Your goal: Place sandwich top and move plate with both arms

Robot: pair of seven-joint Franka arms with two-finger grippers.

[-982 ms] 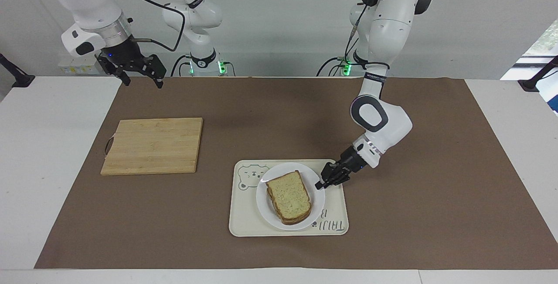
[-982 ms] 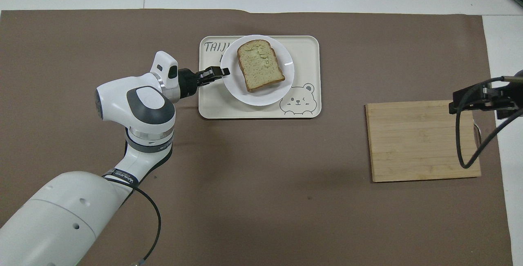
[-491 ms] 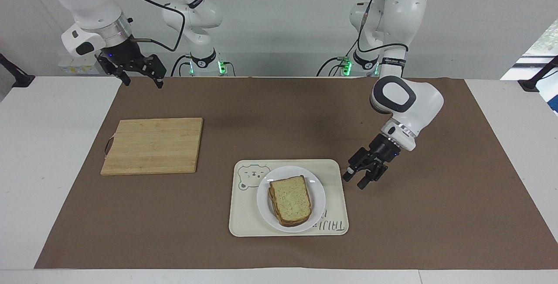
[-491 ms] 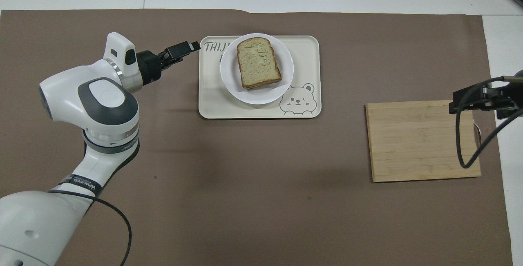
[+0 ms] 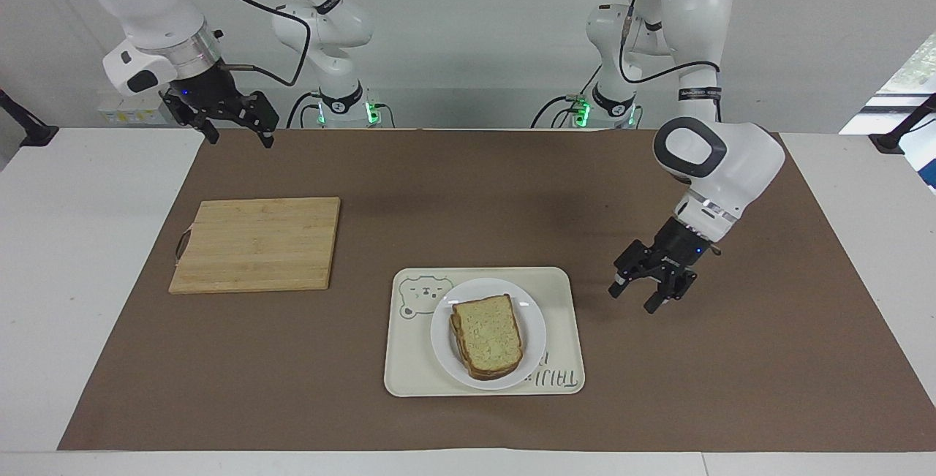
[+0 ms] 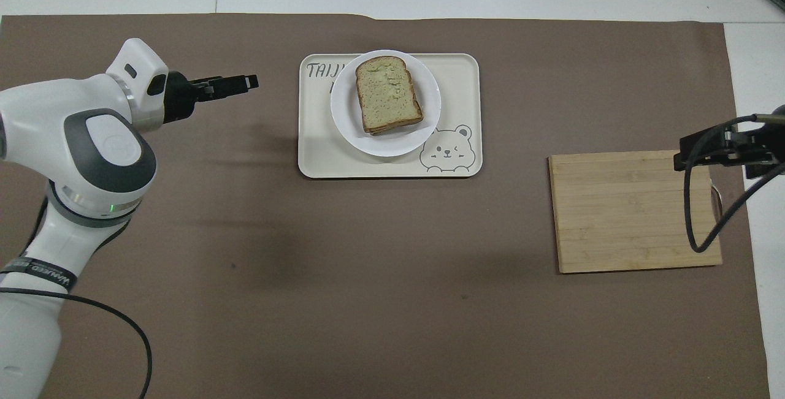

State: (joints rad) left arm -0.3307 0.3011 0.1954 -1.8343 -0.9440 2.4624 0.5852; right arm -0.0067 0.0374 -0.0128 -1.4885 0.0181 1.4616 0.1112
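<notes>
sandwich top (image 5: 488,335) hiding lower slices, right tool (image 6: 717,149) cut off overhead

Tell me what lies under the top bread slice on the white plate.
Under the sandwich top the crust edges of more bread show, stacked on the plate. Any filling between the slices is covered.

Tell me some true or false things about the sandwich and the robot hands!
1. The sandwich top lies on the stack on the plate. True.
2. The plate sits on the wooden cutting board. False: it sits on the bear tray.
3. The left gripper is squeezing the plate. False: it is open, over the brown mat beside the tray.
4. The right gripper is open and holds nothing. True.
</notes>
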